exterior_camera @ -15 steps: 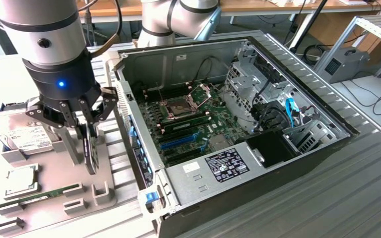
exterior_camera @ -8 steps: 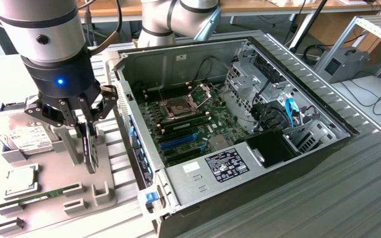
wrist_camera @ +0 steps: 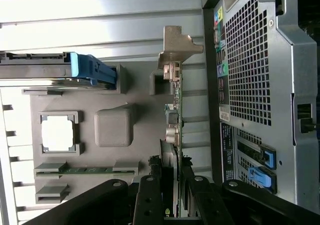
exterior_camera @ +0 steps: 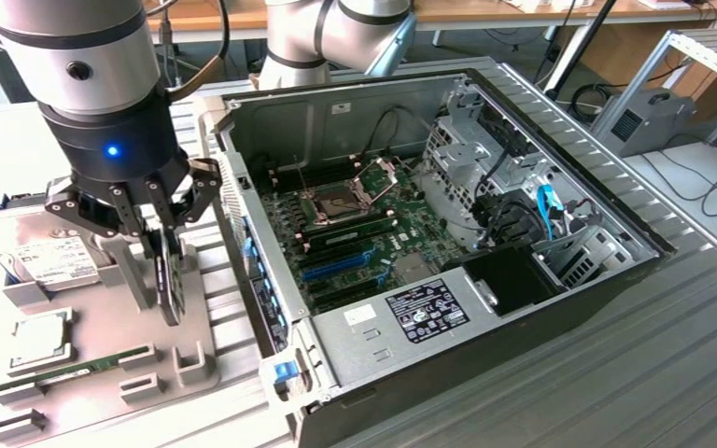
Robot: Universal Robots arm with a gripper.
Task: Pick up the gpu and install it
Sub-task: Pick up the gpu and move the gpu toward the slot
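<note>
Green gpu [wrist_camera: 174, 110] edge-on w/ gripper [wrist_camera: 171, 180] clamped on it; fan face hidden.

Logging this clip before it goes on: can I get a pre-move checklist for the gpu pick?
1. Pincer centred on the gpu: ok.
2. gpu hanging on edge above the gray holder, bracket end out of its slot: ok.
3. gpu lifted clear of the holder: ok.
4. Computer case open on top, blue slots free of cards: ok.
5. Hard drive and memory stick apart from the pincer: ok.
</note>
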